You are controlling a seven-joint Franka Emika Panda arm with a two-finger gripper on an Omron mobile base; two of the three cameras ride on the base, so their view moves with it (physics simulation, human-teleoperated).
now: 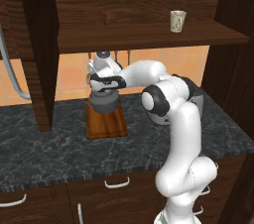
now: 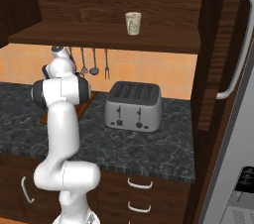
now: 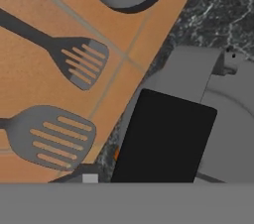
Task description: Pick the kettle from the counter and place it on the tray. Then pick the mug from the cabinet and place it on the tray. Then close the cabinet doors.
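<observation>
Squat round dark-grey metal kettle (image 1: 103,102) standing on the flat reddish-brown wooden tray (image 1: 106,125), directly under the jaws; cannot tell if spread or pinching the arched black handle (image 3: 163,139), too close and dark in the hand view.

Possible trouble from here: if pinching, could drag or tip the kettle on lifting away before letting go; could also push the tray along the smooth stone; seems to stand toward the back of the tray, so may slide off with a sideways pull; hanging grey slotted spatulas (image 3: 49,136) close behind, easy to hit when rising.

Small cream-white mug (image 1: 177,21) waiting upright on the wide dark-brown cabinet shelf (image 1: 124,37); panelled wooden doors (image 1: 37,44) open on both sides.

Long dark marbled stone counter (image 1: 49,143), orange tiled wall (image 1: 69,72) behind, boxy silver toaster (image 2: 133,105) well apart from the tray.
</observation>
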